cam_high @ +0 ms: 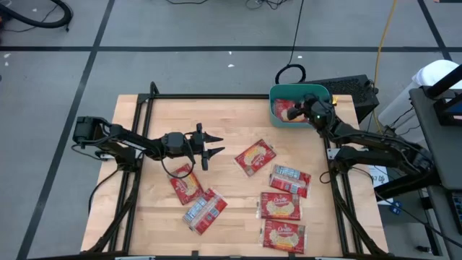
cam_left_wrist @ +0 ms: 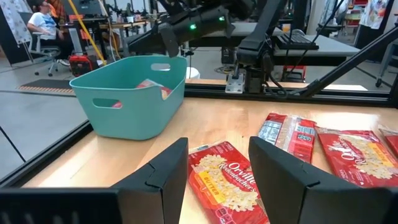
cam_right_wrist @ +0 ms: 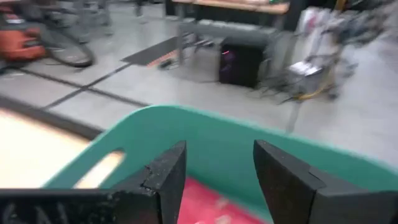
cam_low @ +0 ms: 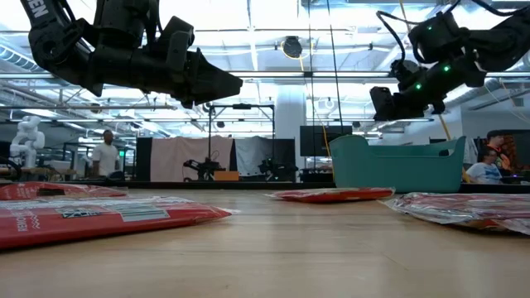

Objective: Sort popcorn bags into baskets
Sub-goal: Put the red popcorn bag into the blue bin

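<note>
Several red popcorn bags lie flat on the wooden table: one at the middle (cam_high: 255, 157), three toward the near right (cam_high: 279, 206), and two at the near left (cam_high: 186, 183). The teal basket (cam_high: 276, 96) stands at the far right corner with a red bag (cam_right_wrist: 205, 205) lying inside. My right gripper (cam_right_wrist: 217, 152) hovers open over the basket, nothing between its fingers. My left gripper (cam_high: 219, 144) hangs open and level above the table's left middle, pointing toward the middle bag (cam_left_wrist: 224, 180) without touching it.
A black frame (cam_high: 216, 96) runs along the table's edges. A dark box with cables (cam_high: 354, 90) sits beyond the basket. Bare wood shows at the far left (cam_high: 188, 112) and near middle of the table. People sit in the room behind.
</note>
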Tool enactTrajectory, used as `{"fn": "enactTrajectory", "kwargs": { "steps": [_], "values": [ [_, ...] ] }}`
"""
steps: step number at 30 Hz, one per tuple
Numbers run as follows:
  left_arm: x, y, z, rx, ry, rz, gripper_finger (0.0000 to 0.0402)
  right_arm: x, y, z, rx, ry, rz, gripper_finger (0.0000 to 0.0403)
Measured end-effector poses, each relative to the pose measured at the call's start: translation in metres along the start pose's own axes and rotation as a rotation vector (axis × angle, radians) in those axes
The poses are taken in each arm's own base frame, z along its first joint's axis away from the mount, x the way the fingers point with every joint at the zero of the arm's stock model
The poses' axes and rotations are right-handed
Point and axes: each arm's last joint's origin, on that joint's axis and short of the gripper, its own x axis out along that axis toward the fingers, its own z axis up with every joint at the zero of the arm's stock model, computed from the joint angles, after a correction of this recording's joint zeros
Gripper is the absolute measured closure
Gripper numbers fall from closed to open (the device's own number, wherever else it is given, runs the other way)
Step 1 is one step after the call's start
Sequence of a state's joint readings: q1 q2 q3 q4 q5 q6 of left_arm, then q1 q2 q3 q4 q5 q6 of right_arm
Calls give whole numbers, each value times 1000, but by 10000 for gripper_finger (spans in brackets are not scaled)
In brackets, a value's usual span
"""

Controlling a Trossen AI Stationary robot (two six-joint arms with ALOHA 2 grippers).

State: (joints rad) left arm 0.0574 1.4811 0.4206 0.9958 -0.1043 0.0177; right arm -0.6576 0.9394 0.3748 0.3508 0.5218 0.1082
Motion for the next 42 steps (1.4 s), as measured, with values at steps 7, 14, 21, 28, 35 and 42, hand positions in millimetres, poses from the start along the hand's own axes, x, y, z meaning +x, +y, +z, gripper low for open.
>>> {"fn": "enactTrajectory", "kwargs": {
  "steps": [7, 14, 21, 28, 35, 42],
  "values": [
    [0, 0, -1, 4, 14, 0, 227, -13, 25, -11, 89, 120, 310, 248],
    [0, 4, -6, 16, 63, 15, 227, -43, 60, -10, 106, 101, 600, 268],
    [-4, -11, -22, 1, 228, -49, 227, -82, 87, -19, 50, 91, 745, 269],
    [-12, -38, -30, 37, 312, -38, 223, -113, 101, -31, -36, 62, 784, 269],
    [-12, -40, -30, 22, 320, 11, 169, -126, 114, -40, -79, 41, 844, 269],
    [19, -49, -19, 35, 336, 11, 133, -132, 129, -58, -88, 82, 884, 269]
  ]
}}
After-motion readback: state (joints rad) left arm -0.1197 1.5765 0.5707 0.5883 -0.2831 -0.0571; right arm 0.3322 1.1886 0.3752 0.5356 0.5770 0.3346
